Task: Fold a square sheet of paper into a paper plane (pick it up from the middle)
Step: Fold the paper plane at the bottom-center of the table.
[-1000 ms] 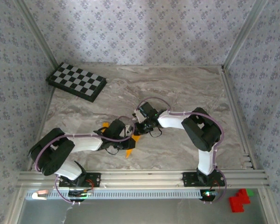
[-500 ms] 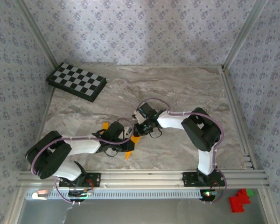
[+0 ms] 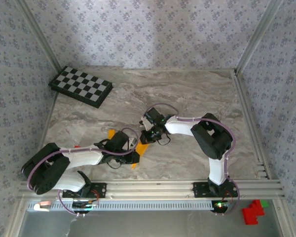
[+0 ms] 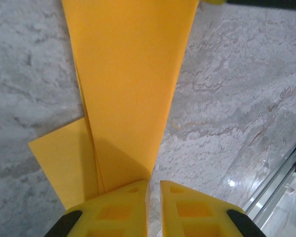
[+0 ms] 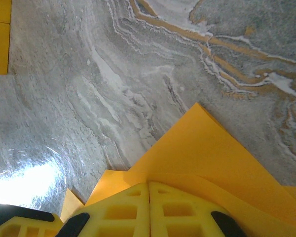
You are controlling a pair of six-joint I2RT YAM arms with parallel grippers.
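Thin orange-yellow square sheet of paper (image 4: pixel 128 74) is creased narrower, no dart yet; your left end effector (image 4: pixel 154 197) is at its edge, slightly open; right end effector (image 5: pixel 149 202) clenched; expect further folds.

walls (image 3: pixel 153 29): grey floral wallpaper | tabletop (image 3: pixel 197 89): grey-veined marble | near edge: aluminium rails (image 3: pixel 153 187) | light: soft, even

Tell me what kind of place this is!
Probably a robot test booth, not a home. The left arm and right arm are bolted to a metal rail at the table edge, wallpapered panels box it in, and a checkered board lies in the far left corner. Orange paper lies between them.
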